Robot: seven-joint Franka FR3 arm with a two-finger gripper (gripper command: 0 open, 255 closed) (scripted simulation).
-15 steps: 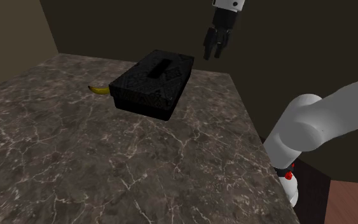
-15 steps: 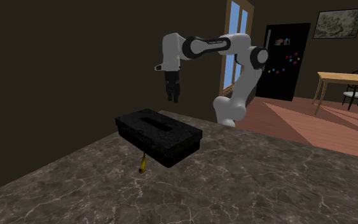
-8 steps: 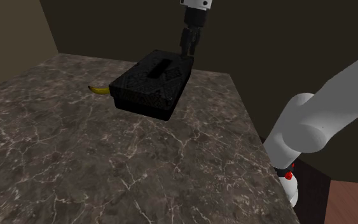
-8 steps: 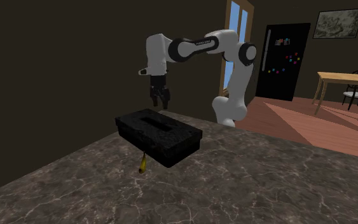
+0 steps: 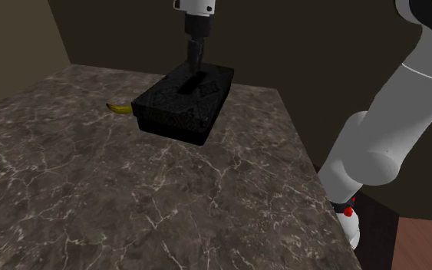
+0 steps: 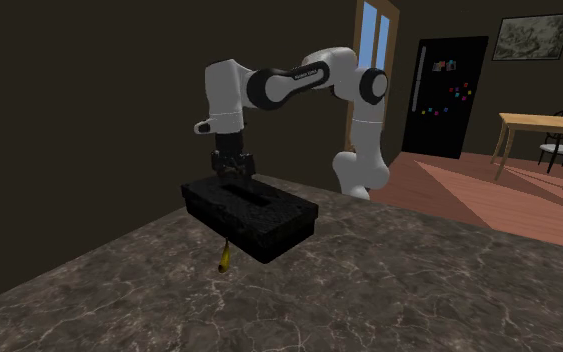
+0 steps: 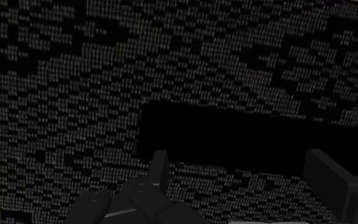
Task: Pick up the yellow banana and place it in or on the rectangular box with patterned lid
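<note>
Shoulder view gives me the white arm rising from the lower right, passing out of frame at the top and coming back in straight down over the black box. In the second exterior view the arm bends high at the elbow, forearm level, wrist vertical. The jaws hang close over the lid near its long rectangular slot; I cannot tell whether they touch it. From the wrist view the two fingers stand wide apart with nothing between them, and below them the lid shows a fine woven grain with darker diamond shapes around the slot. The yellow banana lies on the worktop, a dark stone-like slab with pale veins. It is just beside the box on the shoulder view's left, partly hidden by it; its curved tip pokes out below the box in the second exterior view.
</note>
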